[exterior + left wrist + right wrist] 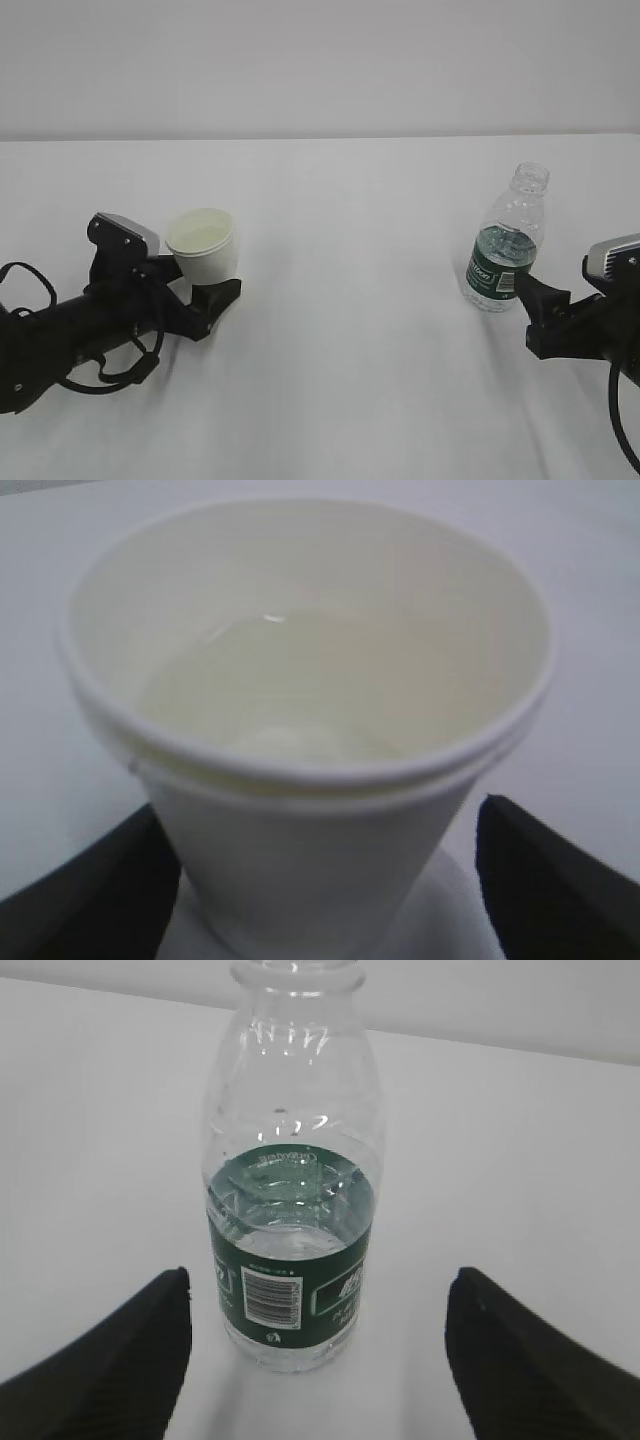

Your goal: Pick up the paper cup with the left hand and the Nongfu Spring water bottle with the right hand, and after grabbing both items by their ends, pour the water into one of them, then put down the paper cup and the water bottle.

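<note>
The white paper cup (pixel 203 245) stands upright on the table, and clear water (pixel 290 695) lies in its cream inside. My left gripper (pixel 200 283) reaches around its lower part. In the left wrist view the cup (pixel 310 810) fills the frame. The left gripper (pixel 320 830) is open there: the left finger sits close against the cup wall and the right finger (pixel 540 880) stands apart from it. The uncapped Nongfu Spring water bottle (pixel 508 245) stands upright at the right, with water up to about its green label (pixel 290 1290). My right gripper (pixel 535 310) is open just short of it.
The white table (pixel 350 330) runs back to a pale wall. The cup and the bottle stand far apart, with bare surface between them. Both black arms lie low over the table at its left and right sides.
</note>
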Robot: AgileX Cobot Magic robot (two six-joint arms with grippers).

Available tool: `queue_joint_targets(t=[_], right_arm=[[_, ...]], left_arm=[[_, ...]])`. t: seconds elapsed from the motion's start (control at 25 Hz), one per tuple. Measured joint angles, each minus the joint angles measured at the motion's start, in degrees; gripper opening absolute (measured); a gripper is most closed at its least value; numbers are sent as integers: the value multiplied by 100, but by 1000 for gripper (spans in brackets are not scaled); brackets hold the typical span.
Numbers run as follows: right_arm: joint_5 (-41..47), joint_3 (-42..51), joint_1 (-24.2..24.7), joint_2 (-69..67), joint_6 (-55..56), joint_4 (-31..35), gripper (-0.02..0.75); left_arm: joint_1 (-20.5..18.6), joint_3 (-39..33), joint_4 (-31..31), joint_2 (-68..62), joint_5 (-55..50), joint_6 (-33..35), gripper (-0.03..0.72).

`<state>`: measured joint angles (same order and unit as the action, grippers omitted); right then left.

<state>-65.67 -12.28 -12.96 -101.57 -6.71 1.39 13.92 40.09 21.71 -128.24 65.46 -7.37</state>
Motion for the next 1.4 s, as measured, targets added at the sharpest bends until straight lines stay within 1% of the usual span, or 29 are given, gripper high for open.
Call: queue_joint_targets(t=[0.2, 0.48, 0.68, 0.8, 1.12, 1.4], right_arm=[[0, 144, 0, 0, 0, 0, 593], [0, 463, 0, 241, 11, -13, 593], [0, 629, 0, 870, 11, -22, 593], [0, 661, 0, 1325, 48, -22, 592], [0, 682, 0, 2248, 117, 325, 593], [185, 682, 0, 2858, 117, 546, 589]], left_arm=[[0, -299, -155, 27, 79, 0, 683], [0, -720, -254, 424, 79, 0, 638], [0, -921, -448, 850, 79, -30, 629], [0, -1044, -595, 1139, 79, -295, 622], [0, -1408, -660, 1950, 68, -411, 599], [0, -1487, -713, 2911, 55, -437, 593]])
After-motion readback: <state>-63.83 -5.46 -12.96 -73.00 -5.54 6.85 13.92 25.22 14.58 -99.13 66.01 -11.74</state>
